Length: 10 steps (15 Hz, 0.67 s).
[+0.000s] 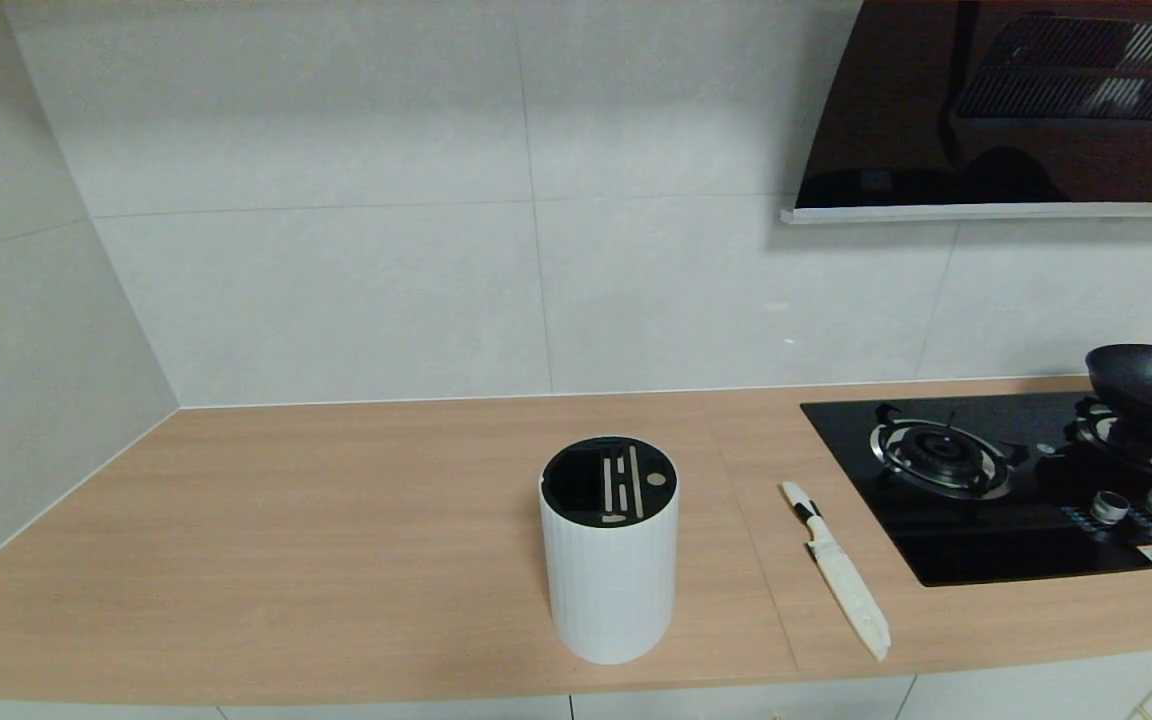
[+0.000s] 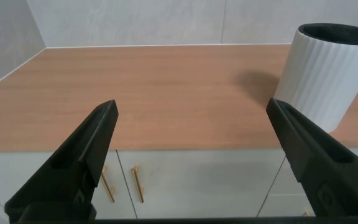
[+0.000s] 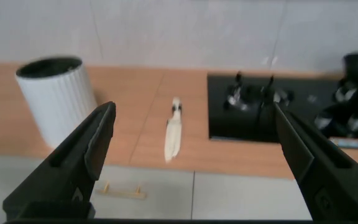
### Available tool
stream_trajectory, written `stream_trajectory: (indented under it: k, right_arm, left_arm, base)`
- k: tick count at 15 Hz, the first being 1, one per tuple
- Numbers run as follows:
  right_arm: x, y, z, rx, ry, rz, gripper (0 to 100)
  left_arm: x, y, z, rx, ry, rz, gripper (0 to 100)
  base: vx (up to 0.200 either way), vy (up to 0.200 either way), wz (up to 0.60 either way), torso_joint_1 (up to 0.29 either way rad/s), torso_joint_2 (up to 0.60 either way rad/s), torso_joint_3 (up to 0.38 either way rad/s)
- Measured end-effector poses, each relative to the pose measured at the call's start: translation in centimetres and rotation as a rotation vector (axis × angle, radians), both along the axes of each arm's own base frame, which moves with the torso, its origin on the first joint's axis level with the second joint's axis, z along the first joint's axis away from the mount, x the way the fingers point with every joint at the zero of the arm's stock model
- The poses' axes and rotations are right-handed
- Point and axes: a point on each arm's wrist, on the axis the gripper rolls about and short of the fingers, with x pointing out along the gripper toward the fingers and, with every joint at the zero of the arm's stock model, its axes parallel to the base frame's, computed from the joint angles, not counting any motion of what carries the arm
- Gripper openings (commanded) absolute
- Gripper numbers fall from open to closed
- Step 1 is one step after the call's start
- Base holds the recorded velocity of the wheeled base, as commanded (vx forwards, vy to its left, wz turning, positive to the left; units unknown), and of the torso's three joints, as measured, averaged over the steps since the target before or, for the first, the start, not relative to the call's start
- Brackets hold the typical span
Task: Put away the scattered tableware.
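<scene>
My left pincer (image 2: 191, 163) hangs in front of the counter's front edge, low, with its two dark fingers (image 2: 79, 163) spread wide and nothing between them. Past them I see pale cabinet doors (image 2: 197, 180) with slim gold handles (image 2: 135, 183), and above these the wooden countertop (image 1: 336, 520), which runs back to a grey tiled wall (image 1: 336, 250) and into a corner on the left.

Near the middle of the countertop, close to its front edge, the knife holder (image 1: 608, 560) stands upright: a white ribbed cylinder with a black top cut by one round opening and several narrow slots.

To its right, apart from it, the knife (image 1: 836, 570) lies flat on the wood. Its handle, pale with a black band, points toward the wall, and its pale blade slants toward the front edge, the tip almost reaching it. The knife sits between the holder and the gas hob (image 1: 996, 540), near the hob's left side but not touching it.

The black glass hob carries two burners and two knobs. A dark pan (image 1: 1151, 385) rests on the right burner. Above, a glossy dark hood (image 1: 1006, 110) is mounted on the wall.

My right pincer (image 3: 194, 163) hovers before the counter edge, facing the knife, with its fingers parted wide and gripping nothing.
</scene>
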Motion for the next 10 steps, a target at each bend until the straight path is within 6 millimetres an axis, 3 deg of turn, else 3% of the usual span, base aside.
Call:
stream_trajectory:
  k: [2,5,10]
  right_arm:
    - [2.9,0.1,1.5,-0.005,0.104,0.012,100]
    - [8.9,0.5,2.5,-0.011,0.232,0.048,100]
    - [18.8,2.8,-0.3,-0.046,0.498,0.121,100]
  left_arm:
    - [0.0,0.0,0.0,0.0,0.0,0.0,100]
    - [0.0,0.0,0.0,0.0,0.0,0.001,100]
    - [0.0,0.0,0.0,-0.001,0.0,0.001,100]
  base:
    - [0.0,0.0,0.0,0.0,0.0,0.0]
    - [0.0,0.0,0.0,0.0,0.0,0.0]
    - [0.0,0.0,0.0,0.0,0.0,0.0]
